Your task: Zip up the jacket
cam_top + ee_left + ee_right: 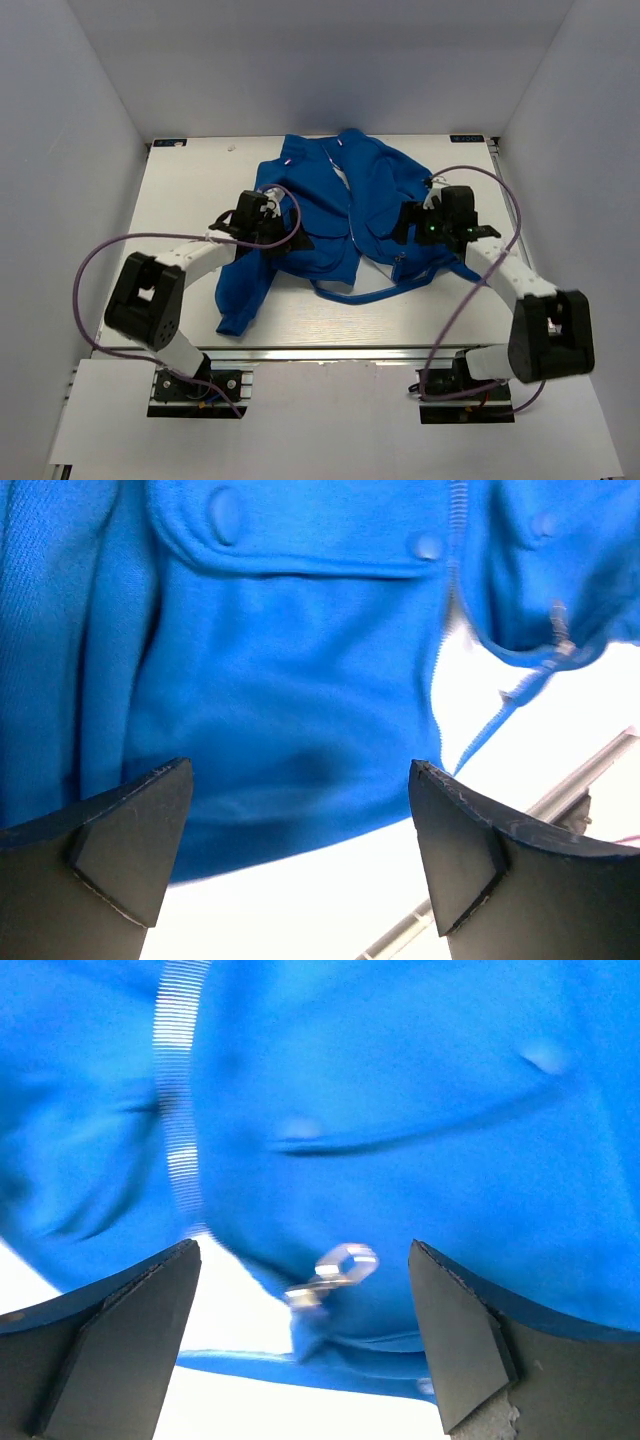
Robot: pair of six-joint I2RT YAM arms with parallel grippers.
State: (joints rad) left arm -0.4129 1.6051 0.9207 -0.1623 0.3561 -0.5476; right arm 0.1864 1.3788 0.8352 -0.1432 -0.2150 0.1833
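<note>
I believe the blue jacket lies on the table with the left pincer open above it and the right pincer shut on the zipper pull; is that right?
Not quite: the right pincer is open, fingers wide apart and the zipper pull ungripped between them, as the right wrist view shows. The jacket on the table and the open left pincer are as you say.

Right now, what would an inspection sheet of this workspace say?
Surface: white table, jacket lying on it.
Job's things: jacket blue, front open at the hem; zipper pull hanging free.
Clutter: nothing seen.
Grippers: left gripper and right gripper open, above the jacket, holding nothing.
Cables: purple cables, one looping at each side.
Surroundings: white walls on three sides.
</note>
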